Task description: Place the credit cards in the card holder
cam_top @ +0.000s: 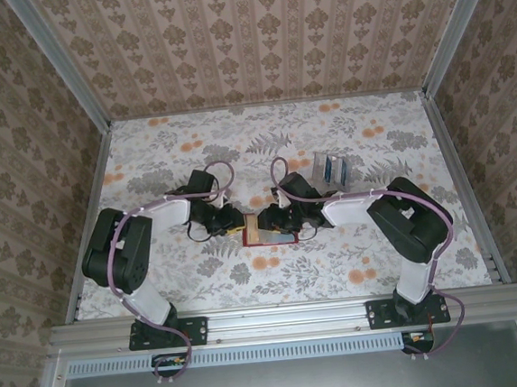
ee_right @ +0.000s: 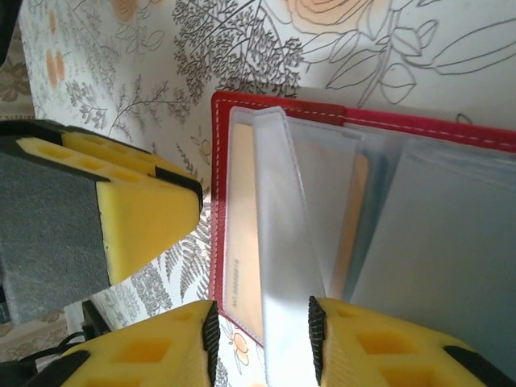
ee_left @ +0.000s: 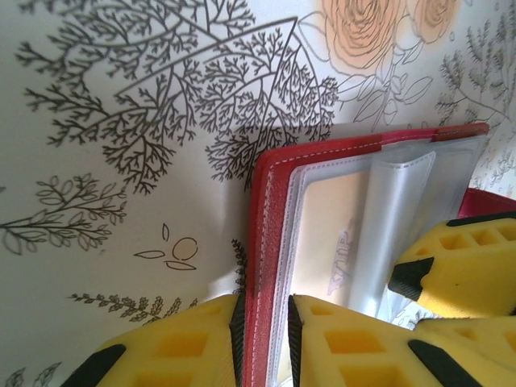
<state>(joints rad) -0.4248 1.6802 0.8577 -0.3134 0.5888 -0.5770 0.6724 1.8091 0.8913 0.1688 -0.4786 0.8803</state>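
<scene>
Credit cards (cam_top: 333,167) behind, right of card holder (cam_top: 269,228)

Card holder (cam_top: 267,236): red wallet, lies open mid-table, clear pockets facing up, one sleeve lifted off the stack. Tan card (ee_right: 242,234) in a pocket. Credit cards (cam_top: 333,169): blue, on edge, back-right, well apart from holder.

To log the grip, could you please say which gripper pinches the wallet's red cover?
Neither: the left gripper stands part open at the red edge of the wallet; the right gripper stands open around a clear pocket.
</scene>
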